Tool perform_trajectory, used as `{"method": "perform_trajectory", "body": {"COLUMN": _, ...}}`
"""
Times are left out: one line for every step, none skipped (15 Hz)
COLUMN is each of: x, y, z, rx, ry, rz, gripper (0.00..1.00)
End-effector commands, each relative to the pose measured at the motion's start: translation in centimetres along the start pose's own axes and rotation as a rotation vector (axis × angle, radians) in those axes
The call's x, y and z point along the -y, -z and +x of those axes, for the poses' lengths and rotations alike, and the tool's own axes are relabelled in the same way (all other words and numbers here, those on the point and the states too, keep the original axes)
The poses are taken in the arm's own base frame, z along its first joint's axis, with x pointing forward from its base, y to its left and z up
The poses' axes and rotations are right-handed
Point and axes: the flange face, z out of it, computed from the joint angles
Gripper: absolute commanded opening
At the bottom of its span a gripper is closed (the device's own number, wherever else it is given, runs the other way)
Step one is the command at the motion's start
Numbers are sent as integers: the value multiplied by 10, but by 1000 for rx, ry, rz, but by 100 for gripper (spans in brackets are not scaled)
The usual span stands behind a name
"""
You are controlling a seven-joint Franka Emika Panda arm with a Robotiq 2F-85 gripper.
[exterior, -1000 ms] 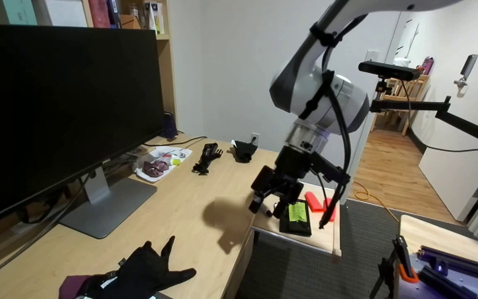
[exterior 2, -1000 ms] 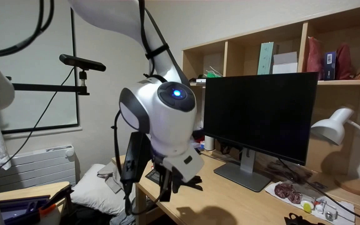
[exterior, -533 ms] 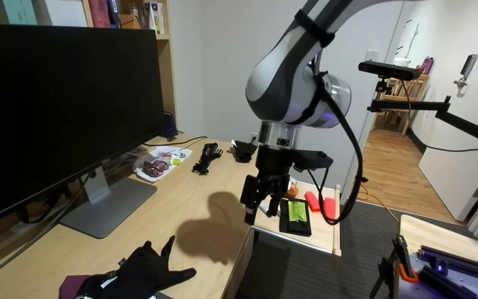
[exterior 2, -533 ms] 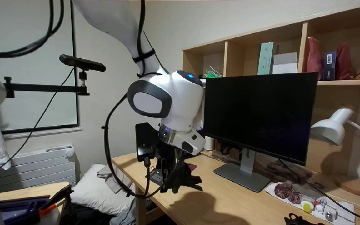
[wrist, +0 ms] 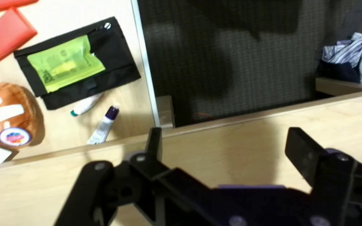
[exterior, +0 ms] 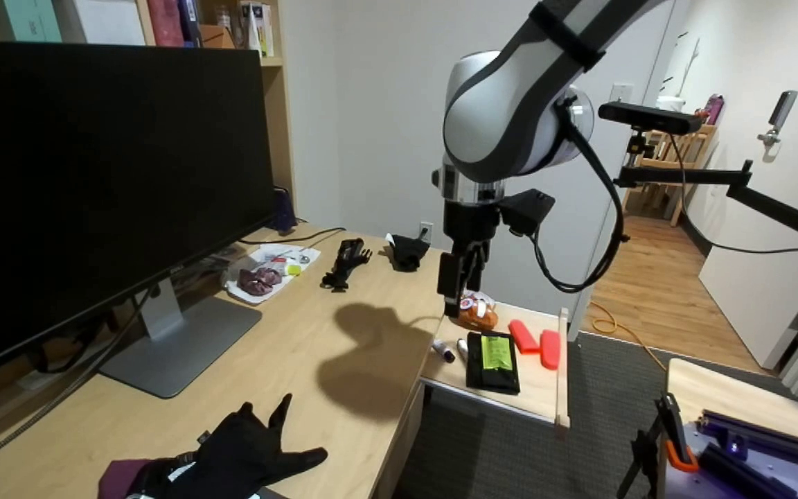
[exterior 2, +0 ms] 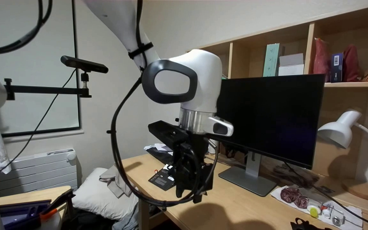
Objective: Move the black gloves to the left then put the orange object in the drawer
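The black gloves [exterior: 243,443] lie splayed on the desk at the near end in an exterior view. In an exterior view the gripper hides most of them. The open drawer [exterior: 527,409] is pale wood and sticks out past the desk edge. The orange object [exterior: 524,337], the plush toy, lies in it near two red bars [exterior: 550,349]; it shows cut off in the wrist view [wrist: 5,4]. My gripper [exterior: 463,294] points down, raised above the desk edge by the drawer. In the wrist view its fingers [wrist: 225,141] are wide apart with nothing between them.
The drawer also holds a black pouch [wrist: 118,47] with a green packet and two markers [wrist: 104,125]. A monitor [exterior: 115,173] and a white tray [exterior: 240,294] stand on the desk, with a black hand-shaped gadget [exterior: 347,262] behind.
The arm has risen and the gripper has swung from tilted to nearly upright, lifting away from the drawer and desk surface. The gloves and the things in the drawer have not moved.
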Motion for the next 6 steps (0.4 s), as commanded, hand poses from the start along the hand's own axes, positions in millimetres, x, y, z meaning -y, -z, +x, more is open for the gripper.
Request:
{"method": "perform_trajectory", "body": {"x": -5, "y": 10, "z": -1, "rx": -127, "ry": -32, "rz": -21, "gripper": 100}}
{"method": "perform_trajectory", "body": {"x": -6, "y": 8, "z": -1, "rx": -149, "ry": -30, "rz": -34, "gripper": 100}}
{"method": "perform_trajectory", "body": {"x": -7, "y": 5, "z": 0, "rx": -178, "ry": -54, "rz": -32, "gripper": 100}}
{"method": "perform_trajectory", "body": {"x": -6, "y": 9, "z": 6, "rx": -130, "ry": -23, "rz": -34, "gripper": 100}}
{"method": "perform_trajectory", "body": {"x": -6, "y": 7, "z": 5, "rx": -148, "ry": -33, "rz": -36, "gripper": 100}}
{"method": "perform_trajectory", "body": {"x": -6, "y": 6, "z": 3, "rx": -153, "ry": -36, "rz": -37, "gripper": 100}}
